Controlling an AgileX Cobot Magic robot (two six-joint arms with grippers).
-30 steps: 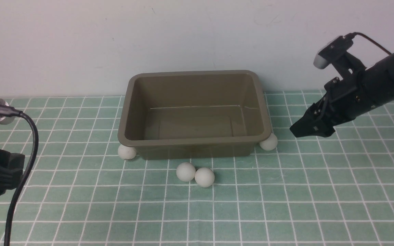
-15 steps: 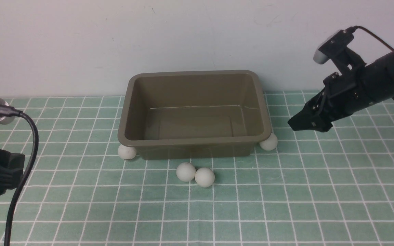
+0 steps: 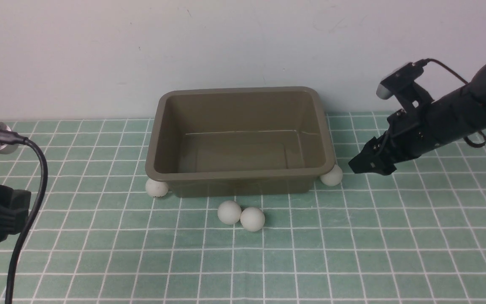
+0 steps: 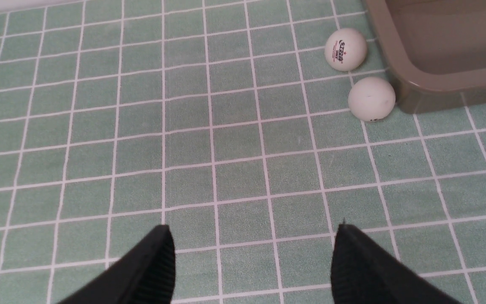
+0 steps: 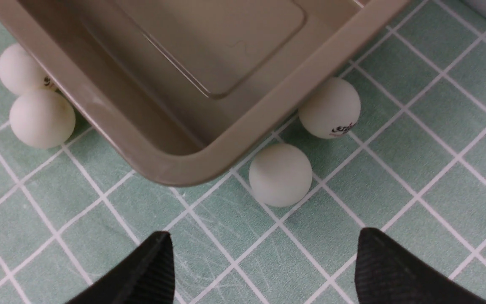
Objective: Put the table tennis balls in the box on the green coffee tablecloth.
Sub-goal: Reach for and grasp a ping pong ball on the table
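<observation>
Not yet in the box (image 3: pixel 243 179), which is empty: all the table tennis balls (image 3: pixel 229 212) lying on the green coffee tablecloth (image 3: pixel 352 253), close around the box walls. Two touching each other before the near wall, then the left corner ball (image 3: pixel 156 188) and the right corner ball (image 3: pixel 331 175), both tucked partly under the flared rim; in each wrist view, one more ball beside a side wall. On the right side, the right gripper (image 5: pixel 264 236) with jaws spread wide and empty, near the right corner ball and pointing at it. On the left, the left gripper (image 4: pixel 253 230) also spread and empty, well apart from its two balls. Probably very light, hollow, stiff and smooth, so likely to roll away at a touch or slip out from the pads. Better to take each across its widest middle, on two opposite sides, coming from the free side away from the rim, and to close gently.
</observation>
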